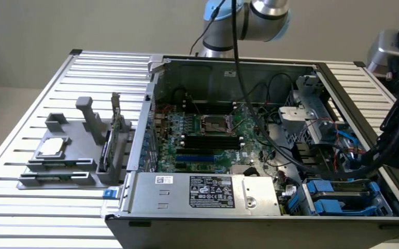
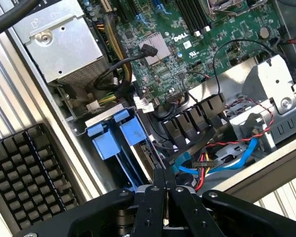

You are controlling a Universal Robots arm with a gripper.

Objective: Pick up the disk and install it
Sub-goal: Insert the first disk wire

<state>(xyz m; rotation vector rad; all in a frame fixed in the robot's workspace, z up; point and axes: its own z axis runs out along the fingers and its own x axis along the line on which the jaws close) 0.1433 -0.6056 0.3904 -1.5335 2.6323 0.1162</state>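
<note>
- The black two-finger gripper is pinched together, holding nothing.
- The silver-grey disk in blue plastic rails sits edge-on in the open grey metal computer case, with its label hidden and its far end behind the gripper.

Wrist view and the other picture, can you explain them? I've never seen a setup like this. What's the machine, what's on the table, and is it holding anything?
The machine is a robot arm. The exterior view comes from a camera standing off the arm, looking down on a slatted metal table. On it lies an open computer case with a green circuit board and a silver power box inside. On the exterior view's left, a grey holder carries a small square chip. The disk, framed by blue rails, sits in the case's corner. The wrist view comes from a camera on the arm's wrist, looking past its two black fingers. They are shut above that corner, with nothing visible between them.
</note>
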